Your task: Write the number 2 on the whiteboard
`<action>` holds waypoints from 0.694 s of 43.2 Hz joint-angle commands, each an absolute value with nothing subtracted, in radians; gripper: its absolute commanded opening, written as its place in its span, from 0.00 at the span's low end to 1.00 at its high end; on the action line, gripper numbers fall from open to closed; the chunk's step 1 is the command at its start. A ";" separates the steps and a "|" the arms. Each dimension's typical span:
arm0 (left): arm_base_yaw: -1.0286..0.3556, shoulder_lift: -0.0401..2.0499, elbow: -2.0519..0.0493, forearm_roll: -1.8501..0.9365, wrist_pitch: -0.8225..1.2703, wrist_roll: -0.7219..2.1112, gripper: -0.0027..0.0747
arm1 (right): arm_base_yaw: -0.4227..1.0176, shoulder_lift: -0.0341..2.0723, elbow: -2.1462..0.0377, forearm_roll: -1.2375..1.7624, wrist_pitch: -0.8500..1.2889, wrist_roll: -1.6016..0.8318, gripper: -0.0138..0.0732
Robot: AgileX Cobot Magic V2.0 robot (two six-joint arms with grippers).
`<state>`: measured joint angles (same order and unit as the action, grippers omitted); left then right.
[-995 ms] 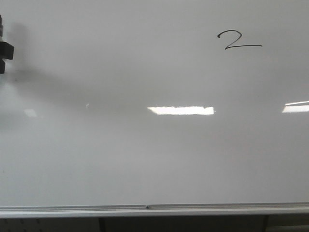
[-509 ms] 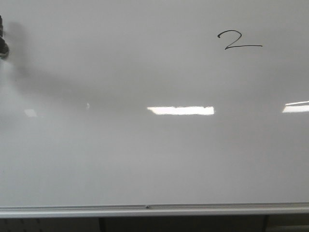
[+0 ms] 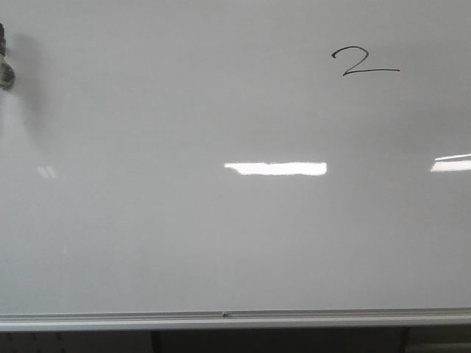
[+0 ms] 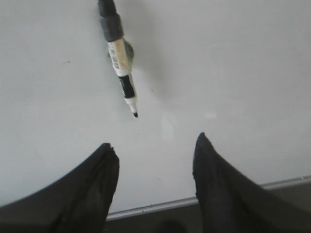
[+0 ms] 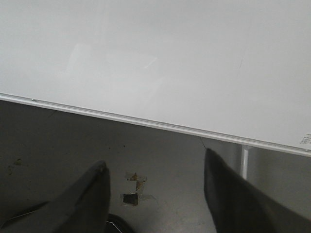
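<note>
Left wrist view: your left gripper [image 4: 153, 150] nearest, fingers apart, nothing between them. Just beyond, marker [image 4: 119, 53] lies uncapped on whiteboard [image 4: 233, 73], tip aimed back toward finger gap, long axis running away from you, slightly slanted, silver rail [image 4: 160, 206] below. Right wrist view: right gripper [image 5: 155, 177] also spread, empty, off board below rail, marker not in sight. Left arm judged nearer. Front view, farthest: number 2 [image 3: 362, 62] already near board's upper right corner.
</note>
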<state>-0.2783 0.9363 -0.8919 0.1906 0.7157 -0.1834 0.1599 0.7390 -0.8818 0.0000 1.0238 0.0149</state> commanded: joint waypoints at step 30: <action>-0.491 0.776 -0.927 0.168 0.837 -0.182 0.24 | 0.153 0.734 -0.910 -0.008 0.937 -0.012 0.34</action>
<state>-0.4842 0.7735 -0.8919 0.1645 0.9076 -0.1803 0.1599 0.7390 -0.8818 0.0000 1.0003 0.0000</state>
